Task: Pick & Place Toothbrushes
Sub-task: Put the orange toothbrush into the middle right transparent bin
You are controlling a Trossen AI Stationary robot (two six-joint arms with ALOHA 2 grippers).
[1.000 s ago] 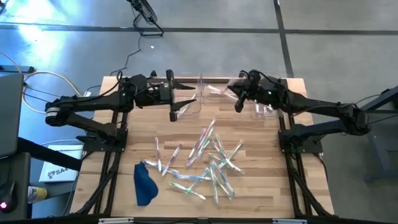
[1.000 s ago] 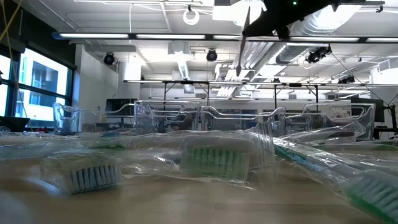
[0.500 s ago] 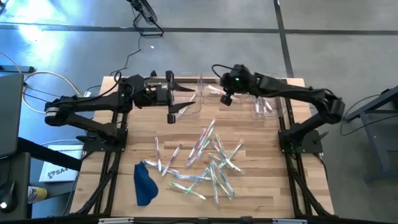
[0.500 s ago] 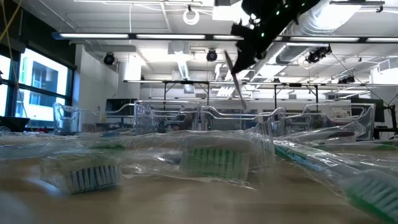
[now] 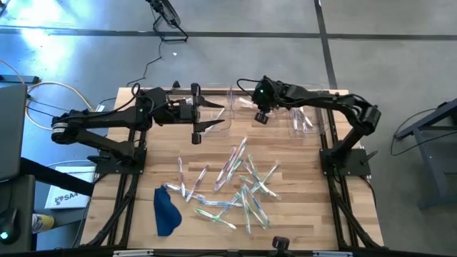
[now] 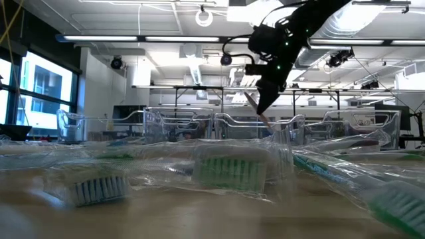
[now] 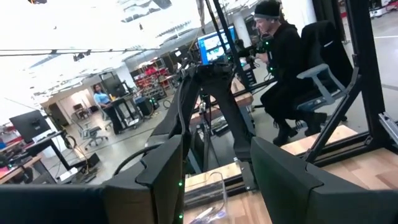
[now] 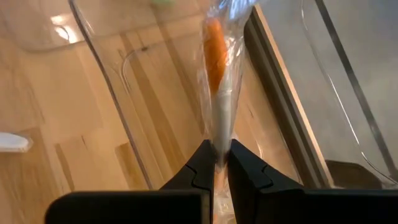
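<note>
Many wrapped toothbrushes (image 5: pixel 239 184) lie scattered on the middle of the wooden table, and they fill the foreground of the low view (image 6: pixel 229 169). My right gripper (image 5: pixel 259 114) is above the clear bins (image 5: pixel 246 102) at the far edge, shut on one wrapped toothbrush (image 8: pixel 214 74) with an orange and white handle. In the low view this gripper (image 6: pixel 259 106) points down and slants. My left gripper (image 5: pixel 218 115) hovers open near the far edge, above the left bin, holding nothing. My right gripper pinches the wrapped toothbrush between its two fingertips (image 8: pixel 202 163) at the white part of its handle (image 8: pixel 219 134). The brush runs on in line with the fingers, orange part (image 8: pixel 213 43) farthest out. It is lifted clear, slanting down over a bin's clear wall (image 8: pixel 112 99).
Clear plastic bins stand in a row along the far edge, one at the right (image 5: pixel 305 120) with toothbrushes in it. A dark blue cloth (image 5: pixel 166 210) lies near the front left. Bare wood shows at the table's left and right. People sit and stand in the room (image 7: pixel 283 68).
My right gripper has moved toward the table's left along the far edge and come down toward the bins, staying shut on the toothbrush. It has tipped, so the brush, which hung straight down before, now slants.
</note>
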